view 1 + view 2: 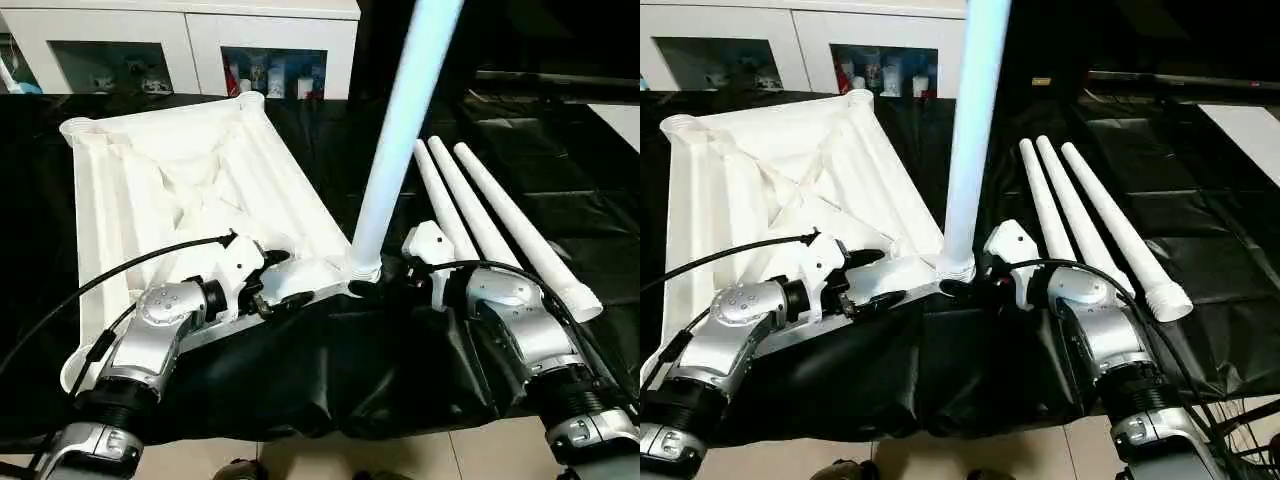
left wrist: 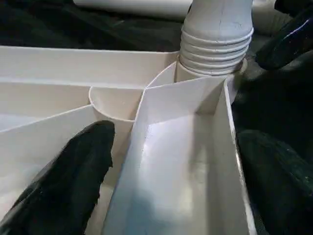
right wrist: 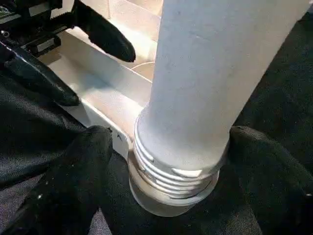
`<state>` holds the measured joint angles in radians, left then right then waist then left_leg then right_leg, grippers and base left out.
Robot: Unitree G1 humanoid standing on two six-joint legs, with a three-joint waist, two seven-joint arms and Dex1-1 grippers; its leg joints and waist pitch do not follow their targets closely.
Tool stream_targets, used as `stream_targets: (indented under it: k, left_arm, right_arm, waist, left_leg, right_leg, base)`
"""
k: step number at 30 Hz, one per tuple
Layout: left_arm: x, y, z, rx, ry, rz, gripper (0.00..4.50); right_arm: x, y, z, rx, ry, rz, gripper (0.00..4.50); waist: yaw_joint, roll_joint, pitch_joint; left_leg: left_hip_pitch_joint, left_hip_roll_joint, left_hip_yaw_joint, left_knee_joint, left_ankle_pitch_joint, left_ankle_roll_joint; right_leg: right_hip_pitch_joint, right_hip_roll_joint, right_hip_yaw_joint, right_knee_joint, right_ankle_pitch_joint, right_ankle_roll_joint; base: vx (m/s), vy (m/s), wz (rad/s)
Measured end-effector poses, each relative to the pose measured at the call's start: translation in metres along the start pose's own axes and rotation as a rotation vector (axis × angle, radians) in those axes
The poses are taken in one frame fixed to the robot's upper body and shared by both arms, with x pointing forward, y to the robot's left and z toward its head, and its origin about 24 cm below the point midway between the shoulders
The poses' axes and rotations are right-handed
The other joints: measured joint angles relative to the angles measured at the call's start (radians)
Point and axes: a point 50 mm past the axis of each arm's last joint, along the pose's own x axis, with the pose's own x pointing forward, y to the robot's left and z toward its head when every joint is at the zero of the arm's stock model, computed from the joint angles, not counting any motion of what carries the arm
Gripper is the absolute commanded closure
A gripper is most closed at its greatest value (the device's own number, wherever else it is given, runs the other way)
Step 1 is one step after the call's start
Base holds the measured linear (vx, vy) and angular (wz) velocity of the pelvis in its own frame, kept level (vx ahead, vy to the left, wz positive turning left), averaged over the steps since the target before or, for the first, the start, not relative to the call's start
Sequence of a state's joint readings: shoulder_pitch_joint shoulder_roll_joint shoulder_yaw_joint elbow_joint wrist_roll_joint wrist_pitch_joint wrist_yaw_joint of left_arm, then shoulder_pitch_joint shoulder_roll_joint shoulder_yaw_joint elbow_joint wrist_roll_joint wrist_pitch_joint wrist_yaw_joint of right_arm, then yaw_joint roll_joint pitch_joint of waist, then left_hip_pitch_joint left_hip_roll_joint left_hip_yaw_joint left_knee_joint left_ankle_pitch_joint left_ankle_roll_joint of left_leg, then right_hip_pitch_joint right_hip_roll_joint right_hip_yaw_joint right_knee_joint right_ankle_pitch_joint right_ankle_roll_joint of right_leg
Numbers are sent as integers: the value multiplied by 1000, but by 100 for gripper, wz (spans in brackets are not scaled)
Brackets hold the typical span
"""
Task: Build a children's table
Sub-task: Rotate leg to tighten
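Black sheeting covers the bench, where the white table top lies underside up. One leg stands upright in its near corner socket; three spare legs lie beside it. Left pincer straddles the top's near rim, fingers spread. Right pincer, fingers parted, flanks the upright leg's threaded base; contact is unclear.

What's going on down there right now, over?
Both grippers open: left gripper straddling tabletop rim, right gripper around upright leg base. Leg in corner socket. Three spare legs lying alongside.
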<state>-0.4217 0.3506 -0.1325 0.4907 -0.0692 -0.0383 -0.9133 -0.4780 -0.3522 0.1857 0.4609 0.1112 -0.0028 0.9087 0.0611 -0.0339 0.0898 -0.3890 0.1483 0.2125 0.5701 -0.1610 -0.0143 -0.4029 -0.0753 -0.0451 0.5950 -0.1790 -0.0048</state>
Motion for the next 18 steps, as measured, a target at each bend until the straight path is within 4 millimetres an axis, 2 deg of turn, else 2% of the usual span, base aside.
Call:
stream_targets:
  k: [9, 11, 18]
  left_arm:
    - [5, 2, 3, -5, 62, -18, 13]
    - [7, 3, 4, 7, 89, -24, 39]
    - [9, 3, 6, 21, 119, -38, 79]
  right_arm:
    - [0, -1, 0, -1, 0, -11, 56]
    - [0, -1, 0, 1, 0, -13, 56]
    - [0, -1, -2, 4, 1, -21, 56]
  waist:
    - [3, 0, 0]
    - [4, 0, 0]
    - [4, 1, 0]
  left_leg:
    - [1, 0, 0, 1, 0, 0]
    - [2, 0, 0, 1, 0, 0]
    - [4, 0, 0, 2, 0, 0]
  right_leg:
    - [1, 0, 0, 0, 1, -1]
    - [3, 0, 0, 0, 1, -2]
    - [5, 0, 0, 0, 1, -2]
  base:
    - [0, 0, 0]
    - [0, 0, 0]
    - [0, 0, 0]
